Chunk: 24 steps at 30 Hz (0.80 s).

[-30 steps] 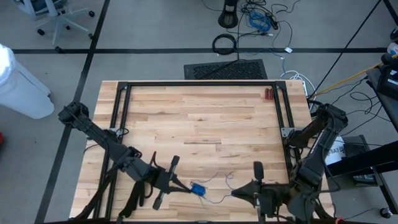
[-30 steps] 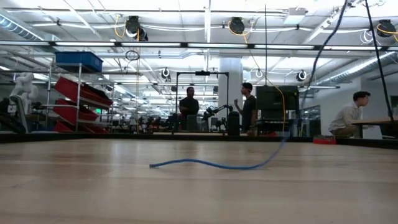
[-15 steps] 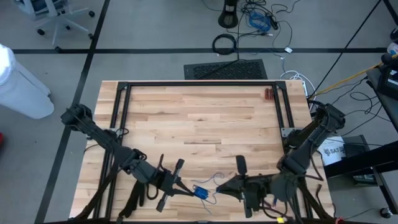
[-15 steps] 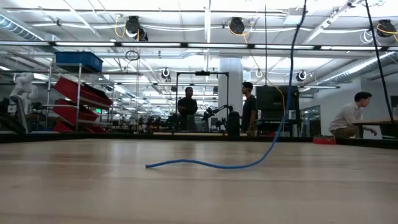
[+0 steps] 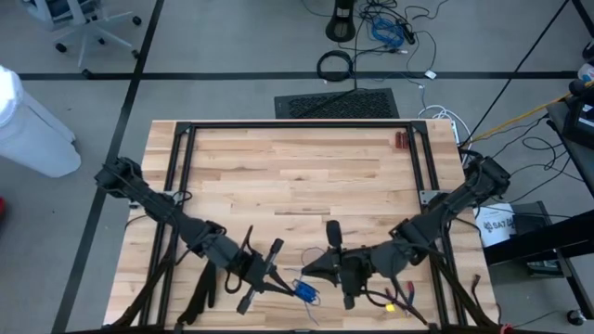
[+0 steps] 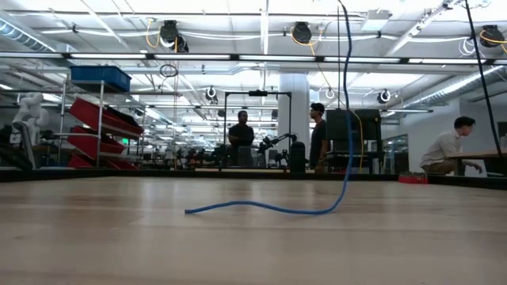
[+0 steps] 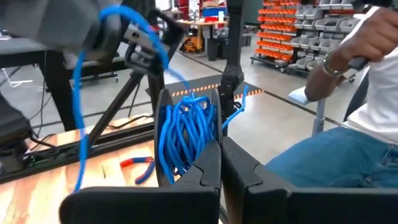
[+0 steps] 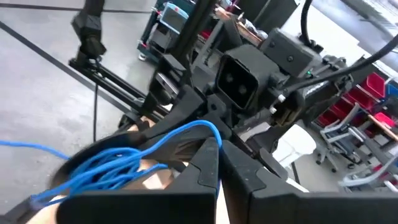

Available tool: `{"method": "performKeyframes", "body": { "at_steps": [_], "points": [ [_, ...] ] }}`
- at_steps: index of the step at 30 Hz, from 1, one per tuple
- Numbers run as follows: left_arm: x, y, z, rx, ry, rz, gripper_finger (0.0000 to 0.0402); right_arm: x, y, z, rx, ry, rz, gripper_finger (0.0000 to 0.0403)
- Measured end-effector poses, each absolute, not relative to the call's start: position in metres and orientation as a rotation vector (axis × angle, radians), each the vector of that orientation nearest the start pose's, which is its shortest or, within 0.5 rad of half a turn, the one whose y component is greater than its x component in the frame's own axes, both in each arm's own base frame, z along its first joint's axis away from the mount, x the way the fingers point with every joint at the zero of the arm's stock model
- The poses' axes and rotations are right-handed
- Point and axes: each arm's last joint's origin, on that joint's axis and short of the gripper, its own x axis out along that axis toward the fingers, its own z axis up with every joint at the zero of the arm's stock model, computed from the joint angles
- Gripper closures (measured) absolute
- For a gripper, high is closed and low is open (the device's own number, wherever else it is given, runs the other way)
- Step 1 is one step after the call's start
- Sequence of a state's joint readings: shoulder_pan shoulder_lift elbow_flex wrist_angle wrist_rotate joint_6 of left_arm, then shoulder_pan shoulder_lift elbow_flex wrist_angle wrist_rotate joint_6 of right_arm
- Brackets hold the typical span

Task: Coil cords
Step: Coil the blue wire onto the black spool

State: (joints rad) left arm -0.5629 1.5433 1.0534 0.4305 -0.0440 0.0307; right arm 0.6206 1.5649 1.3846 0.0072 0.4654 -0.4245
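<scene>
High view: right hand point(image 5: 327, 266) has swung in beside left hand point(image 5: 278, 278) at desk point(image 5: 297, 167) front edge; right clamps the blue cord point(image 5: 304, 291), left the rim of its spool. Next loop prob. forming.

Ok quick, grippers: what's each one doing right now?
Left gripper: shut on the rim of the spool of blue cord.
Right gripper: shut on a strand of the same cord, close beside the left one.
</scene>
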Motion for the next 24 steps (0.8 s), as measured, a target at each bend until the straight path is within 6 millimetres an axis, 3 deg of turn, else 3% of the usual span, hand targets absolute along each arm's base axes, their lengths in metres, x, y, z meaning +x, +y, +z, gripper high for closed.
{"method": "performKeyframes", "body": {
  "at_steps": [16, 24],
  "points": [
    [0.299, -0.190, 0.307, 0.077, -0.041, -0.600, 0.0402, 0.329, 0.186, 0.352, -0.413, 0.132, 0.277, 0.0403],
    [0.295, -0.195, 0.313, 0.123, -0.125, -0.654, 0.0402, 0.335, 0.189, 0.341, -0.384, 0.163, 0.303, 0.0403]
  ]
}}
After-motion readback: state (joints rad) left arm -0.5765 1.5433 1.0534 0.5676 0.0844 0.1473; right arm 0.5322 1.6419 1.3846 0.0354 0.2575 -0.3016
